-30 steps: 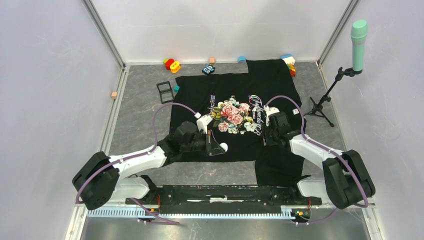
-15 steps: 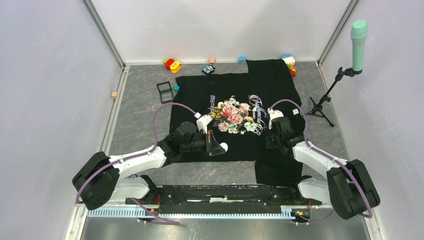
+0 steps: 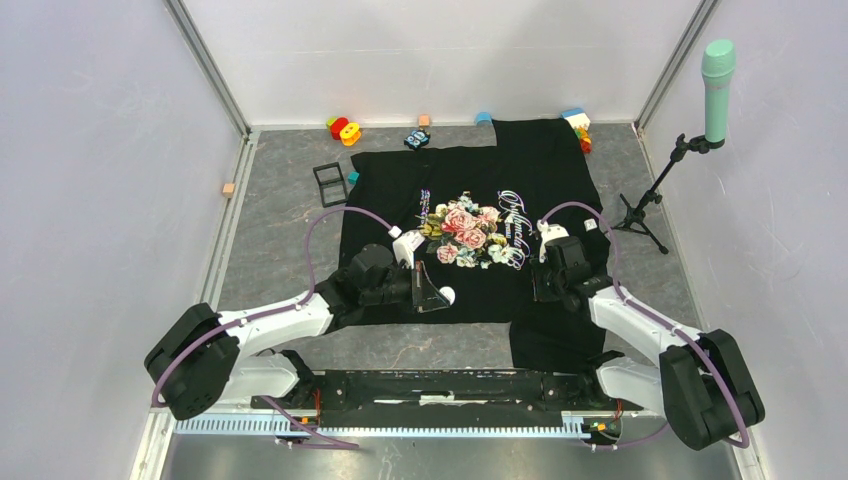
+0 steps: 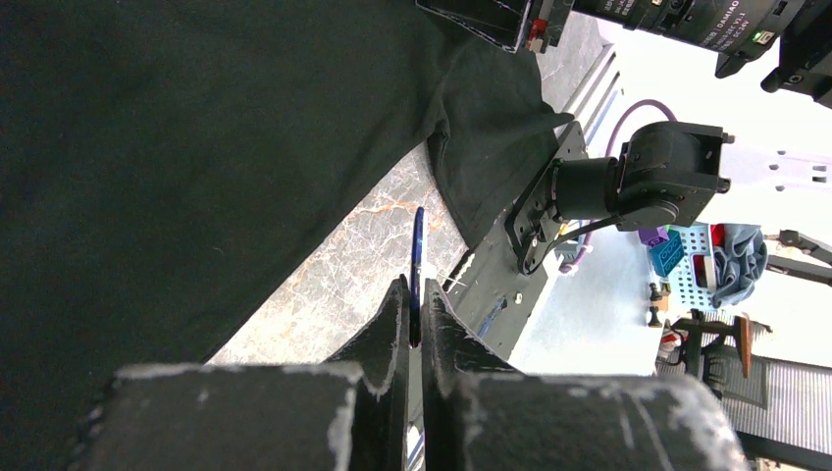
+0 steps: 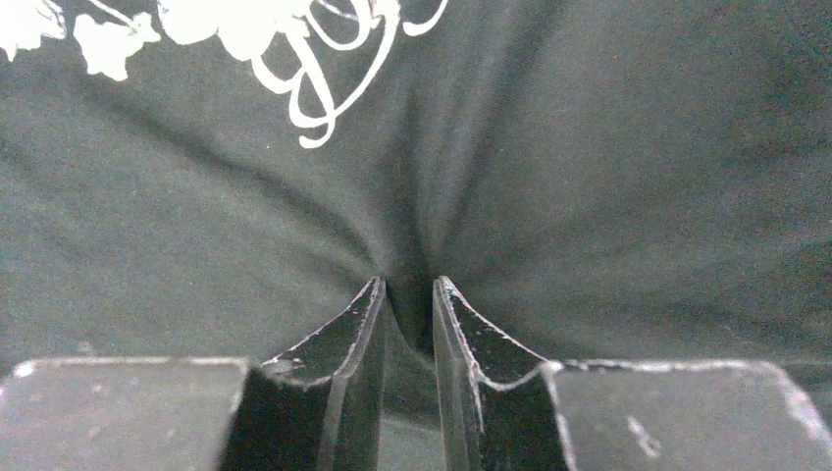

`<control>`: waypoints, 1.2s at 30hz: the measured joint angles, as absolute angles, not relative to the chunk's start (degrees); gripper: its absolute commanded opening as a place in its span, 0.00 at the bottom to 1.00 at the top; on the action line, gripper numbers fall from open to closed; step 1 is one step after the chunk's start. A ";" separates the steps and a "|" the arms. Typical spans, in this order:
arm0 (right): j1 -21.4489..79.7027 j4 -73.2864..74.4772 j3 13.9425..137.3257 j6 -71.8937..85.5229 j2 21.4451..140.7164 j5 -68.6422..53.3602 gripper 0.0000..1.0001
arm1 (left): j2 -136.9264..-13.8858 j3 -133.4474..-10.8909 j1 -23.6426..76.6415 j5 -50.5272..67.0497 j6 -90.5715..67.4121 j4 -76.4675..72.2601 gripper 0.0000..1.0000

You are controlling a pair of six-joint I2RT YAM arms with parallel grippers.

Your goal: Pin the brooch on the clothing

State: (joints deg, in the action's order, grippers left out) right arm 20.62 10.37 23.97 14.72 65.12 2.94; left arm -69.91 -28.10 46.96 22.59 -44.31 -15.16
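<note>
The black T-shirt point(image 3: 545, 170) with its rose print point(image 3: 465, 232) lies spread on the grey table. My left gripper point(image 3: 436, 292) hovers over the shirt's near hem, shut on the brooch. In the left wrist view the brooch point(image 4: 417, 257) shows edge-on as a thin blue disc sticking out from between the fingertips point(image 4: 397, 299), above the shirt's hem point(image 4: 196, 147) and bare table. My right gripper point(image 3: 541, 278) is down on the shirt just right of the lettering. In the right wrist view its part-open fingers have a raised fold of the black cloth point(image 5: 589, 196) between them.
A black square frame point(image 3: 330, 183) and a teal cube point(image 3: 353, 178) lie left of the shirt. Small toys point(image 3: 343, 129) and blocks point(image 3: 577, 122) line the back wall. A microphone stand point(image 3: 650, 200) stands at the right. An orange cube point(image 3: 229, 189) sits at the left edge.
My right arm has drawn slightly back toward the near right, its gripper still on the shirt. My left arm with the brooch has not moved.
</note>
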 measured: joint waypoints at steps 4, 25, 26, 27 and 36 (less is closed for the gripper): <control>20.62 11.81 24.58 14.55 65.21 2.81 0.31 | -69.91 -28.03 46.96 22.59 -44.31 -15.16 0.02; 20.62 12.34 26.11 13.87 67.11 2.35 0.33 | -69.91 -27.77 46.96 22.61 -44.31 -15.18 0.02; 20.62 12.34 26.15 13.87 67.11 2.33 0.34 | -69.91 -27.77 46.96 22.61 -44.34 -15.16 0.02; 20.62 12.47 26.22 13.85 67.07 2.33 0.34 | -69.91 -27.77 46.96 22.61 -44.31 -15.16 0.02; 20.62 14.04 27.94 13.82 64.97 2.42 0.38 | -69.93 -27.77 46.96 22.61 -44.31 -15.16 0.02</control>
